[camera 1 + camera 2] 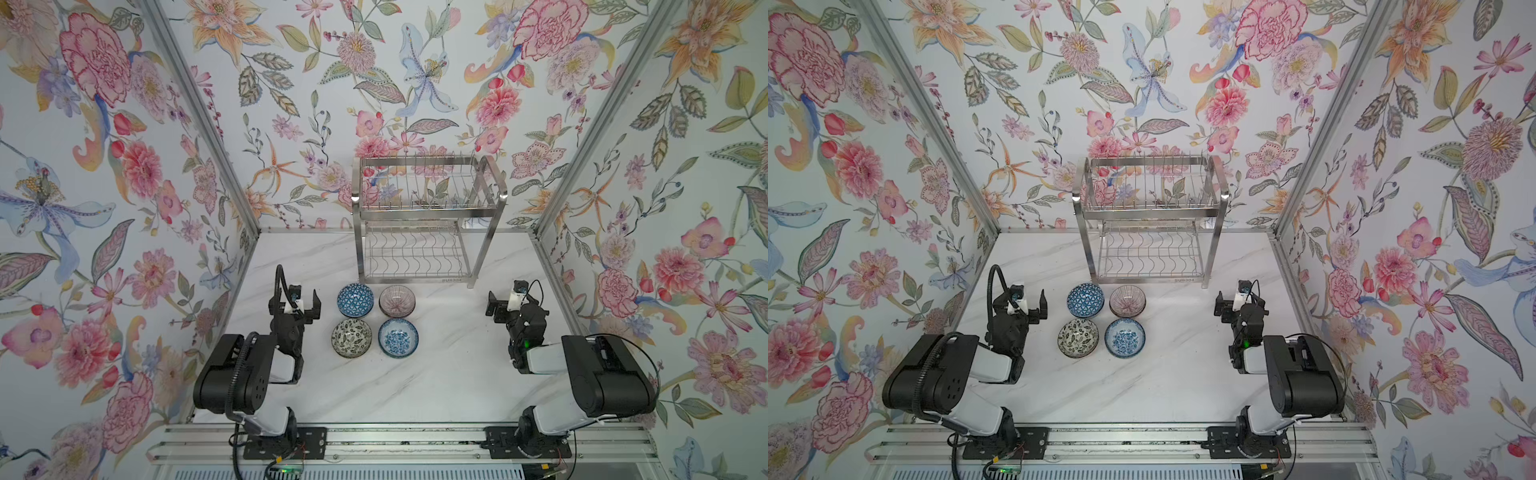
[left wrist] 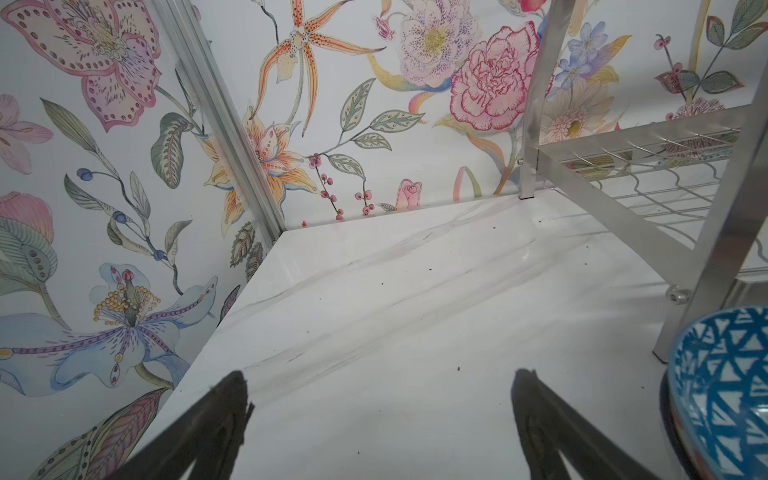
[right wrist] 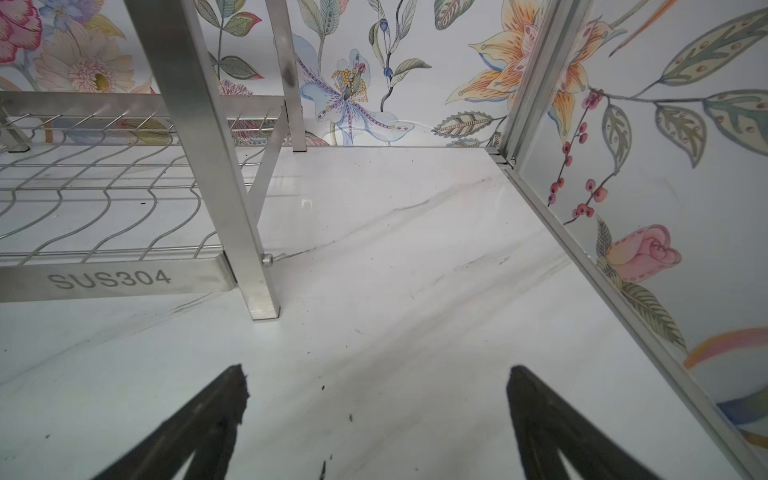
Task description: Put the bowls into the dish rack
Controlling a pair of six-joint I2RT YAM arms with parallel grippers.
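Several bowls sit in a square on the white marble table, in front of the dish rack [image 1: 415, 214] [image 1: 1148, 214]: a blue triangle bowl [image 1: 355, 300] [image 1: 1085, 299], a purple-lined bowl [image 1: 397, 300] [image 1: 1128, 300], a black-and-white leaf bowl [image 1: 351, 338] [image 1: 1078, 337] and a blue floral bowl [image 1: 398, 337] [image 1: 1124, 337]. Both tiers of the rack hold nothing. My left gripper [image 1: 295, 301] [image 2: 382, 376] stands open just left of the blue triangle bowl [image 2: 723, 390]. My right gripper [image 1: 513, 305] [image 3: 376, 370] stands open to the right of the bowls, near the rack's front right leg [image 3: 262, 291].
Floral walls with aluminium corner posts [image 1: 598, 120] close in the table on the left, back and right. The arm bases stand on a metal rail [image 1: 399, 440] along the front edge. The rack's lower tier [image 3: 116, 278] stands low over the table.
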